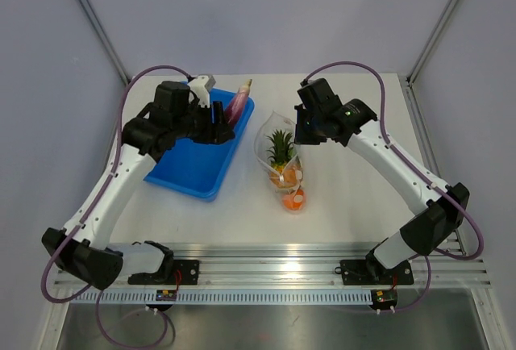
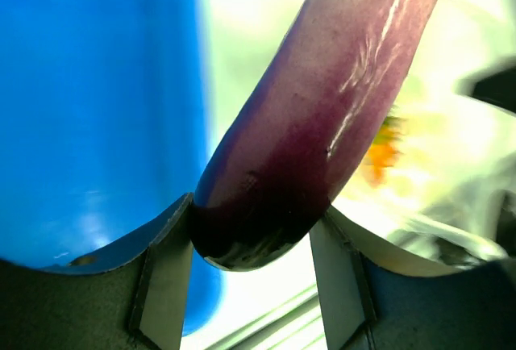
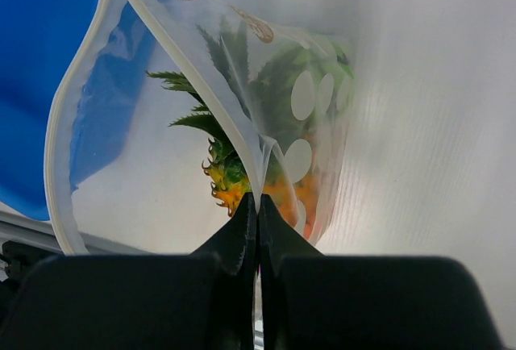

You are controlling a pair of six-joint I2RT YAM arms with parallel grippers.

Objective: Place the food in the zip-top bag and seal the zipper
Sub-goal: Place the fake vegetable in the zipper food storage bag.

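Purple eggplant [image 2: 322, 108] tilted at the far right corner of the blue tray [image 1: 185, 168], its dark blunt end clamped between the partly spread fingers of your left gripper [image 2: 250, 245]. Clear zip-top bag [image 3: 121, 124] sits on the tabletop [image 1: 355, 205] just right of the tray, mouth gaping and zipper [image 3: 58, 124] unsealed, with the pineapple [image 3: 230, 177] and orange ball [image 1: 294, 198] inside. Your right gripper [image 3: 258, 205] is pinched fully closed on the bag's mouth edge, holding that side up.
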